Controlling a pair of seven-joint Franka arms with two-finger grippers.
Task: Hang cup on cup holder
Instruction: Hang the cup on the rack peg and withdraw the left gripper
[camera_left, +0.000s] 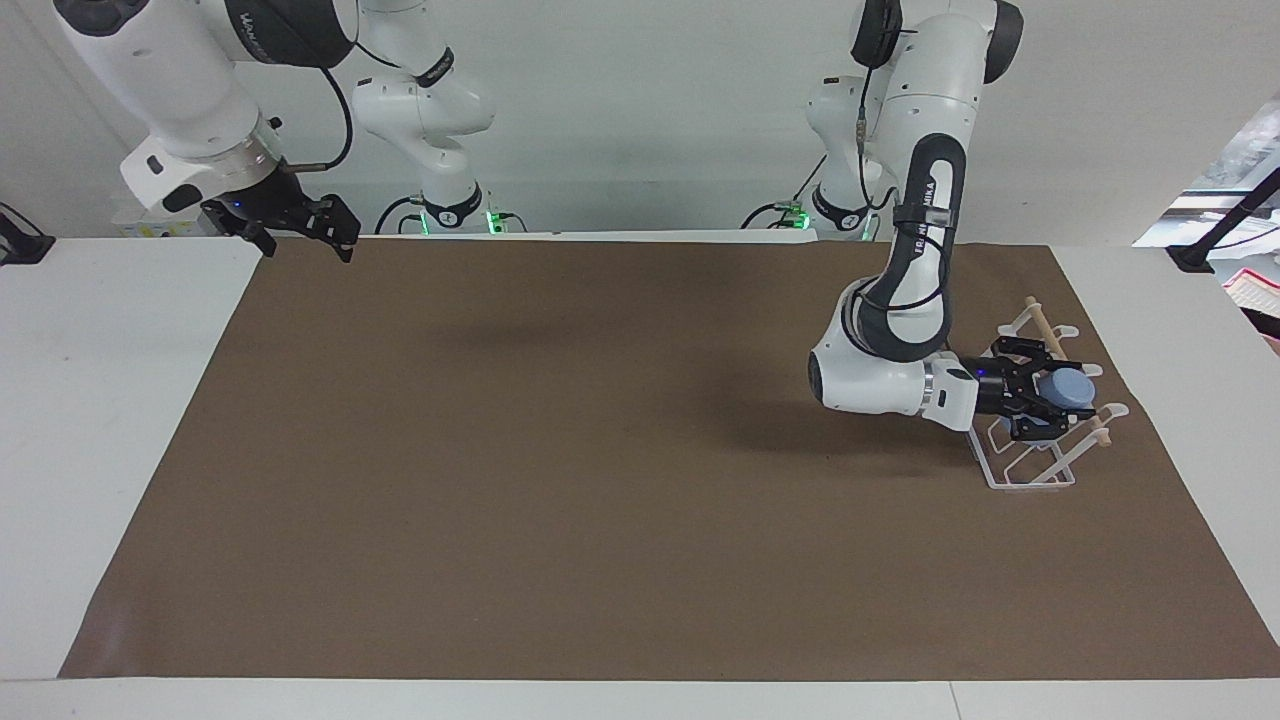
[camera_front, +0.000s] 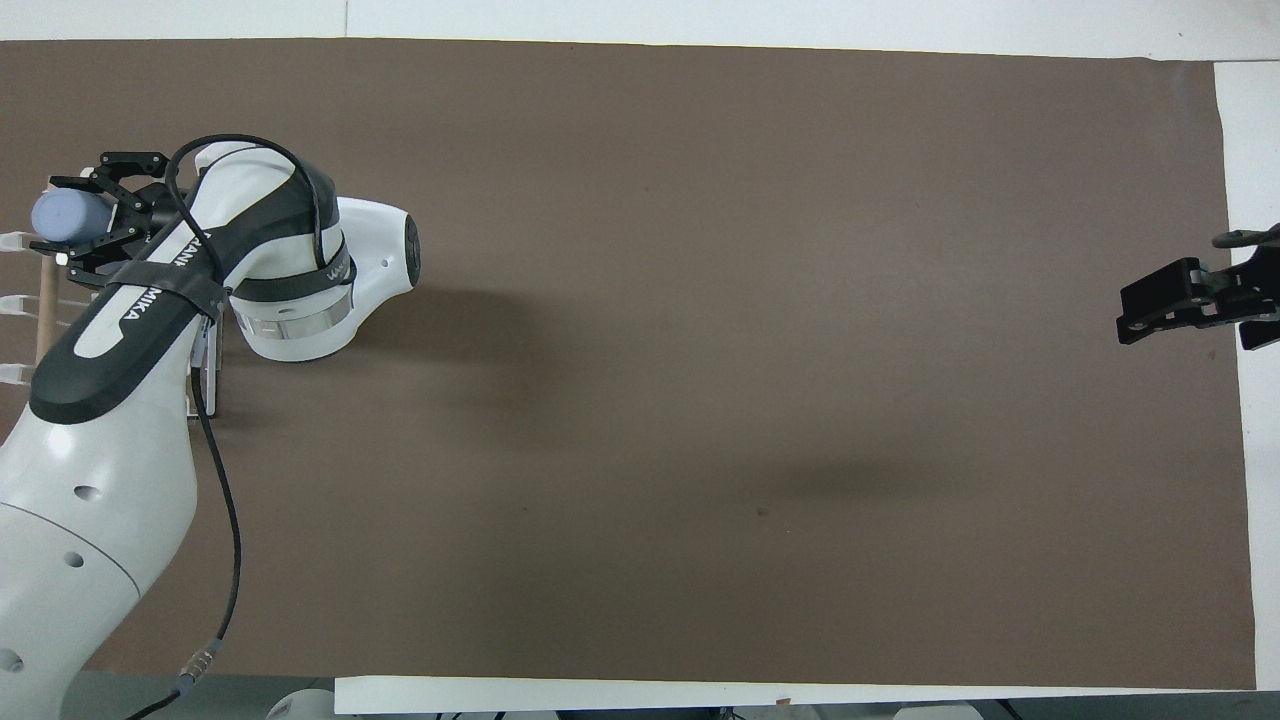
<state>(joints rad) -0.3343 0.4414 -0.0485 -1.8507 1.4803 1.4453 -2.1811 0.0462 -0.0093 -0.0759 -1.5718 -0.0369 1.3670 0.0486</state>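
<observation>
L gripper (camera_left: 1048, 395) low over holder (camera_left: 1030, 472), set around cup (camera_left: 1068, 386). Can't tell whether clamped tight on cup or already loosened. Cup tipped on its side among the wire prongs, just beside dowel (camera_left: 1040, 322), closed end toward L arm's end of table. Holder on mat (camera_left: 600, 450) at that same end. Can't tell whether a prong actually sits inside cup, since mouth is hidden by gripper.

R gripper (camera_left: 310, 222) open, empty, waiting up over middle of mat edge at R arm's end.

Risks, as judged from here:
- Release before a prong is inside the mouth → cup slides off slanted wire, rolls onto mat or off table edge nearby. Plain smooth tumbler with no handle, so nothing else to catch on.
- Pulling back w/ partial grip → cup dragged off prong along w/ gripper.
- Gripper links close to wires and dowel → snag on retreat, light rack tipped or shoved along mat.
- Pressing down further → thin wire flexes, rack skids, cup pops loose.

Safest bet prob: confirm cup seated, open fully, back out along the gripper's own axis, clear of the dowel.
</observation>
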